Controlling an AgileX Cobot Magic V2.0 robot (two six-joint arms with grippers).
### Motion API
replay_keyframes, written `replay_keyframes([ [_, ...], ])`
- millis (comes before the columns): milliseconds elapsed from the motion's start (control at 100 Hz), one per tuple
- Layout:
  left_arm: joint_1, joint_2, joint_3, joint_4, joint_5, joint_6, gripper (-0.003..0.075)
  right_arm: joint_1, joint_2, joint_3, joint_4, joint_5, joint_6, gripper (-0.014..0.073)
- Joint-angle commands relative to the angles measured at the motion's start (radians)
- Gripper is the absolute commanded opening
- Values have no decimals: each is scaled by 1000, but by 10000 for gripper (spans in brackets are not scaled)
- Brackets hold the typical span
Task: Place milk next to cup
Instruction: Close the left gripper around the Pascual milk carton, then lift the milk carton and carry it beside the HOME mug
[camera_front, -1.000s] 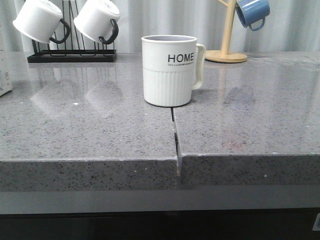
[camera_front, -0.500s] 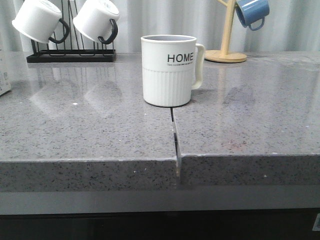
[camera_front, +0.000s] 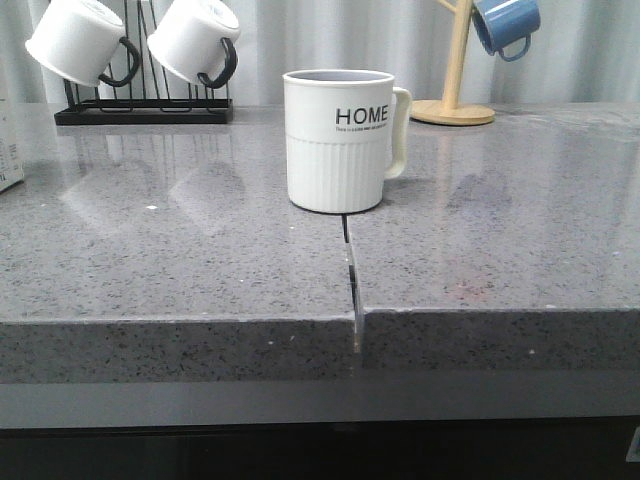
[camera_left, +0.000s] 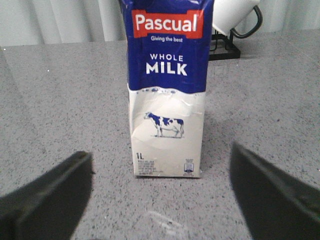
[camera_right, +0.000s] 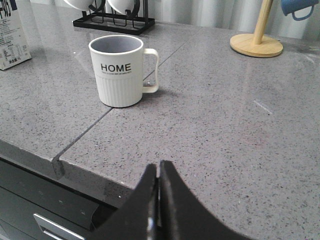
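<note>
The milk carton (camera_left: 167, 90) stands upright on the grey counter in the left wrist view, white below a blue band reading "WHOLE MILK". My left gripper (camera_left: 161, 180) is open, its two dark fingers spread wide on either side and short of the carton, touching nothing. A sliver of the carton shows at the front view's far left edge (camera_front: 8, 160) and in the right wrist view (camera_right: 12, 35). The white "HOME" cup (camera_front: 340, 140) stands at the counter's middle, handle to the right; it also shows in the right wrist view (camera_right: 122, 70). My right gripper (camera_right: 158, 167) is shut and empty, over the counter's front edge.
A black rack (camera_front: 140, 110) holds two white mugs with black handles (camera_front: 80, 40) at the back left. A wooden mug tree (camera_front: 455, 100) with a small blue mug (camera_front: 505, 25) stands at the back right. A seam (camera_front: 350, 270) splits the counter below the cup.
The view jittered slightly; the carton sliver at the far left edge shifted a little. The cup has not moved.
</note>
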Motion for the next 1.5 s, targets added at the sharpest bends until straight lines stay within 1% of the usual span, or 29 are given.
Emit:
replay_keyframes([
  [0, 9, 81, -40, -6, -192, -12, 711, 2, 12, -23, -3, -74, -4, 17],
  [50, 12, 124, -46, -6, -231, -12, 664, 2, 12, -23, -3, -74, -4, 17],
  [100, 12, 167, -61, -8, -252, -12, 643, 2, 12, -23, -3, -74, -4, 17],
  [540, -33, 480, -306, -13, -279, -13, 640, 2, 12, -23, -3, -74, -4, 17],
  [750, -21, 609, -374, -13, -386, -13, 630, 2, 12, -23, -3, -74, -4, 17],
  [820, -21, 636, -379, -22, -428, -13, 575, 2, 12, -23, -3, -74, -4, 17],
  [890, -21, 646, -382, -43, -445, -13, 468, 2, 12, -23, -3, -74, -4, 17],
  [940, -21, 646, -384, -51, -436, -13, 372, 2, 12, -23, -3, -74, -4, 17],
  [990, -21, 640, -386, -51, -434, -13, 303, 2, 12, -23, -3, -74, -4, 17],
  [1030, -23, 631, -389, -51, -436, -13, 271, 2, 12, -23, -3, -74, -4, 17],
  [1190, -84, 594, -410, -53, -434, -13, 266, 2, 12, -23, -3, -74, -4, 17],
  [1380, -221, 610, -491, -58, -427, -6, 265, 2, 12, -23, -3, -74, -4, 17],
  [1490, -298, 654, -563, -64, -378, -6, 265, 2, 12, -23, -3, -74, -4, 17],
])
